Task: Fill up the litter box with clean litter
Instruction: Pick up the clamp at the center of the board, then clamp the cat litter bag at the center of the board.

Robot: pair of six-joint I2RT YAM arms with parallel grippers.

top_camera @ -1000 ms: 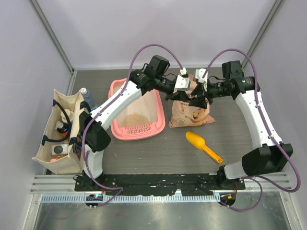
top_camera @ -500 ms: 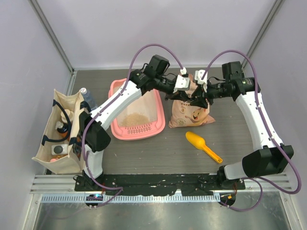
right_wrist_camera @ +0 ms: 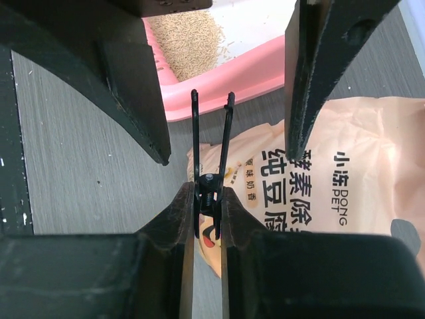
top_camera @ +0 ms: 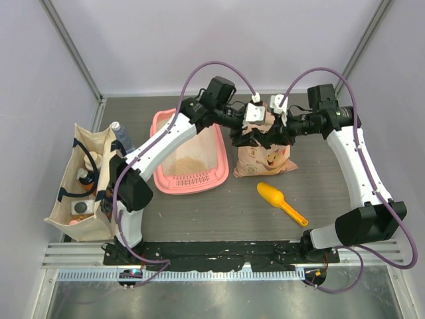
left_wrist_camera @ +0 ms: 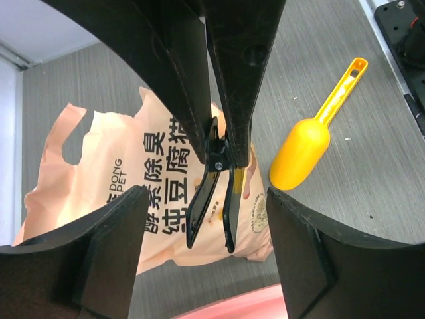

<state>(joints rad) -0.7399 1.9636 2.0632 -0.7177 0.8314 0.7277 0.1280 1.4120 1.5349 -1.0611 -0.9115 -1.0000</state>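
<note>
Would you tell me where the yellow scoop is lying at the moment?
In the top view the yellow scoop lies on the table, right of centre, on the near side of the peach litter bag, its handle pointing toward the near right corner.

Smooth plstc litter box (right_wrist_camera: 259, 66), scoop (left_wrist_camera: 300, 151); shiny clip (left_wrist_camera: 218, 159).

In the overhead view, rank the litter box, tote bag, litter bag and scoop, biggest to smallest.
1. The litter box and the tote bag look about alike; no clear first.
2. The litter bag, its top hidden by the arms.
3. The scoop, smallest.
</note>
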